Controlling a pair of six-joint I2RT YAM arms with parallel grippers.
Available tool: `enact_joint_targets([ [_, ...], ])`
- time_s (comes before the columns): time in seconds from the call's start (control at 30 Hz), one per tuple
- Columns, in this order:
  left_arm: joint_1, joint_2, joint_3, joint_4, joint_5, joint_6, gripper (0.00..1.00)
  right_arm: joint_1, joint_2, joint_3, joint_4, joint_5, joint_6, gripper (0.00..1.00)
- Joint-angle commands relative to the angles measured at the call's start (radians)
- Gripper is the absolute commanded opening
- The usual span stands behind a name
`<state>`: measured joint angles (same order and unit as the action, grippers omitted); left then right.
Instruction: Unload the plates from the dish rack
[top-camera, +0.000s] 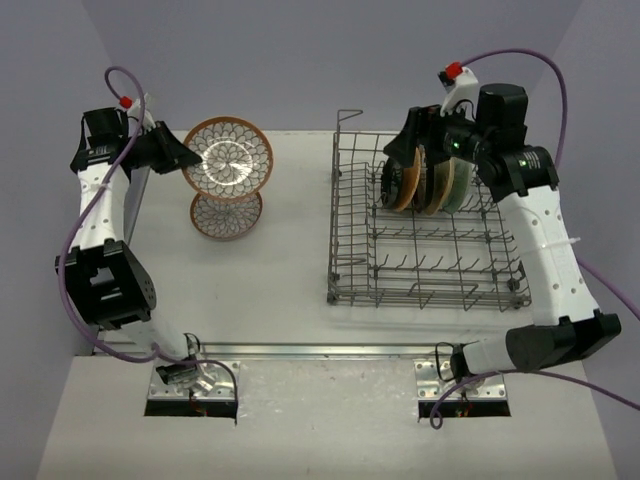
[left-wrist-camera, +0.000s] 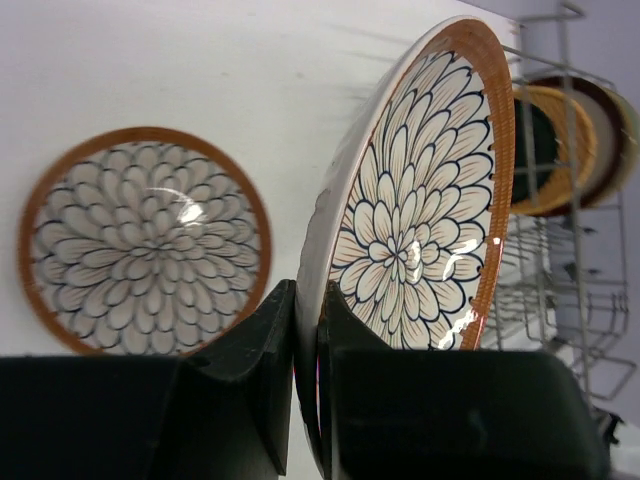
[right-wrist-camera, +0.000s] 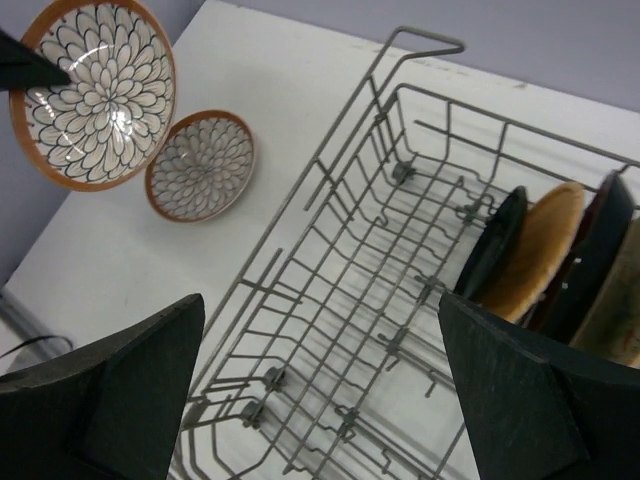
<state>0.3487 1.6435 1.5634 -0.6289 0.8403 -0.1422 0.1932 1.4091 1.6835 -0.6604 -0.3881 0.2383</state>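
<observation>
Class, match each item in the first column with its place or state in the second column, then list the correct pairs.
1. left gripper
2. right gripper
3. nearer petal-pattern plate
4. black plate

A. standing upright in the dish rack
B. lying flat on the table
C. open, holding nothing
D. shut on the rim of the raised petal-pattern plate

Pairs: 1-D, 2-C, 3-B, 4-A
</observation>
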Motion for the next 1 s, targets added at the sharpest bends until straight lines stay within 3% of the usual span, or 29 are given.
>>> enact_joint_targets([
  [0.0,0.041,0.083,0.101,-0.014,-0.132,-0.004,0.00,-0.068,-0.097,-0.085,-0.012,0.067,-0.043,0.99],
  [0.13,0.042,0.154,0.085,0.015,-0.208,0.005,0.00,-0.122,-0.142,-0.129,-0.026,0.092,-0.056,0.99],
  [0.37,0.042,0.258,0.060,0.082,-0.208,-0.011,0.00,-0.144,-0.156,-0.137,-0.066,0.057,-0.060,0.99],
  [0.77,0.042,0.291,-0.074,0.145,-0.209,0.026,0.00,-0.146,-0.142,-0.104,-0.090,0.035,-0.071,0.99],
  [0.87,0.042,0.288,-0.102,0.162,-0.202,0.029,0.05,-0.146,-0.139,-0.105,-0.090,0.034,-0.071,0.99],
  [0.97,0.042,0.287,-0.114,0.168,-0.201,0.045,0.18,-0.146,-0.139,-0.111,-0.091,0.039,-0.074,0.99],
])
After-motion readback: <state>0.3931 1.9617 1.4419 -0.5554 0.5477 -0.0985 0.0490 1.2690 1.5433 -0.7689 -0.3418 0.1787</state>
